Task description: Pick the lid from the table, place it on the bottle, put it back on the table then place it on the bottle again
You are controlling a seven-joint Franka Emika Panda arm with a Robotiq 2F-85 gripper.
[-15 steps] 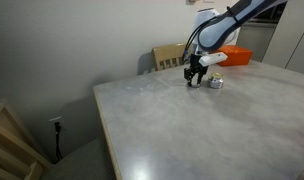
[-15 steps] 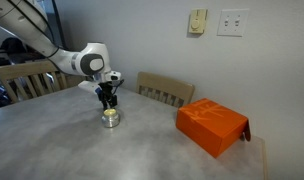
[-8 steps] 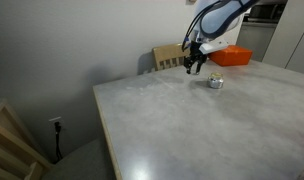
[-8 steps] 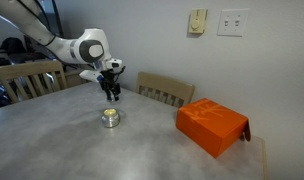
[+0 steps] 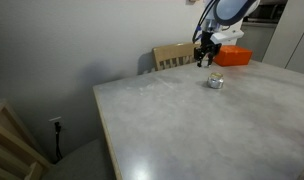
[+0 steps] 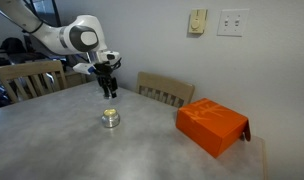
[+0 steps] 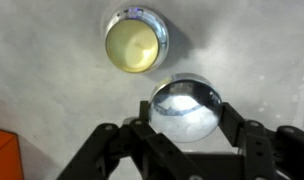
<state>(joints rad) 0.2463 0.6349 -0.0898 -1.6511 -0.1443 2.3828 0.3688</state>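
Item one: my pincer (image 7: pixel 189 120), jaws clasping the lid (image 7: pixel 185 103), round and silvery. Item two: the bottle (image 7: pixel 135 42), at eleven o'clock from the lid, pale mouth uncovered, on the table (image 7: pixel 42 90). Item three: orange box (image 7: pixel 2 152), a corner at eight o'clock.

I'm looking at a pale grey tabletop (image 5: pixel 182 135) with faint marbling and a soft sheen. Two things rest directly on it. The small silver bottle (image 6: pixel 111 119) stands upright on open surface. In the wrist view I can see its mouth uncovered and pale inside. The orange box (image 6: pixel 212 126) lies flat nearer the tabletop's edge, well apart from the bottle.
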